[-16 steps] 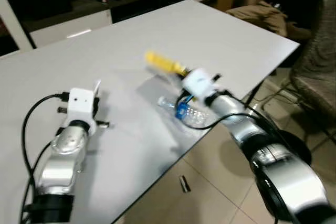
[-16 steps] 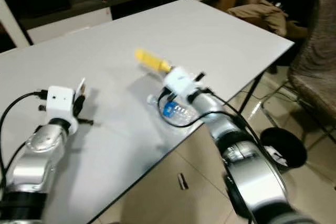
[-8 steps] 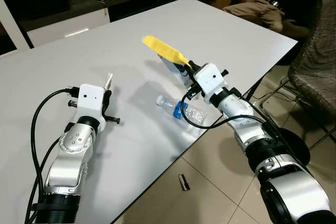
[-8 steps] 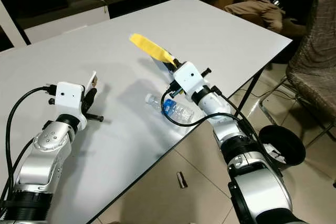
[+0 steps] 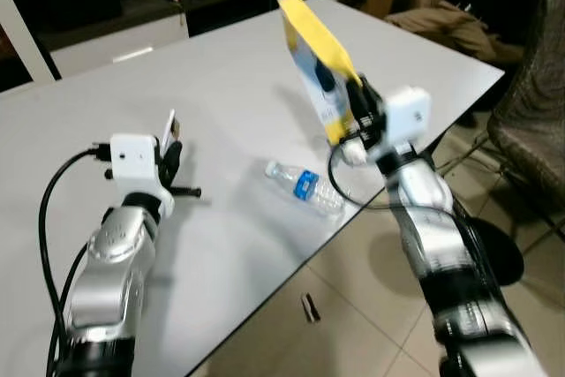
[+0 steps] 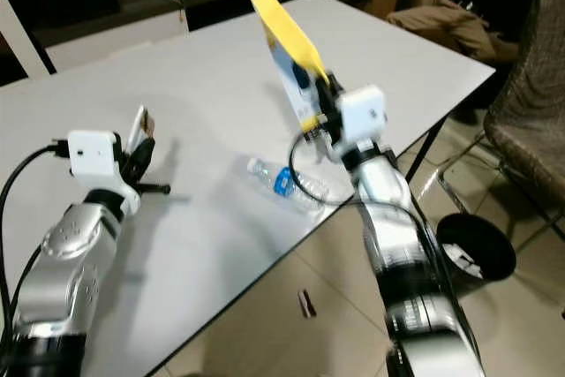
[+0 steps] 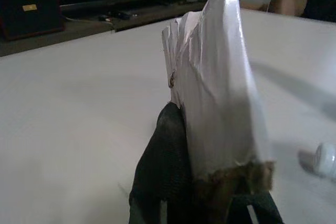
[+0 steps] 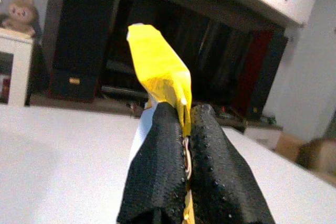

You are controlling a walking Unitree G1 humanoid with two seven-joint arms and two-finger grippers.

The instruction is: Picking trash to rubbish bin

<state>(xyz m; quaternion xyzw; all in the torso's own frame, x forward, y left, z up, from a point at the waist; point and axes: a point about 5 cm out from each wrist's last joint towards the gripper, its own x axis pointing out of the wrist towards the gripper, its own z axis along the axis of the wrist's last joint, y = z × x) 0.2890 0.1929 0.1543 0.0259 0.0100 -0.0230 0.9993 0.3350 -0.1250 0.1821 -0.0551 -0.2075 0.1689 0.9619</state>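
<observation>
Right gripper (image 5: 357, 103) clamped on a flat yellow-and-white packet (image 5: 320, 64), raised clear of the white table (image 5: 221, 68) for carrying to the black round bin (image 6: 477, 249) on the floor. Left gripper (image 5: 172, 152) pinching a white cardboard scrap (image 7: 218, 87). Clear plastic bottle (image 5: 305, 187) lying near the table edge.

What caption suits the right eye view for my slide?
Right hand lifts a yellow packet above the table; left hand holds a piece of white cardboard; a bottle lies between them.
</observation>
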